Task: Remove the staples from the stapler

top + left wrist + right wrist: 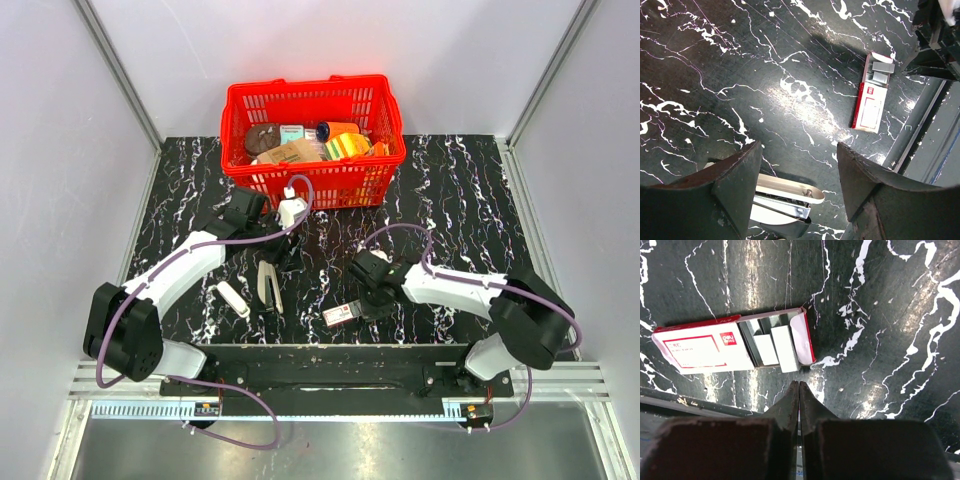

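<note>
The stapler (pixel 785 197) lies hinged open at the bottom of the left wrist view, an off-white shell over a darker metal channel. The left gripper (pixel 799 147) hangs over it, fingers spread wide. The right gripper (pixel 798 385) is pressed together on nothing, near the open red-and-white box (pixel 700 347), which holds grey staple blocks (pixel 784 347). The red basket (pixel 340 185), at upper centre of the top view, holds assorted packets.

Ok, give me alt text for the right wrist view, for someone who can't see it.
The right gripper, shut with nothing between its fingers, points toward a small red-and-white cardboard box lying open on the black white-veined marble-pattern table. Two pale grey staple blocks sit in the box's open end, the end nearest the gripper.
</note>
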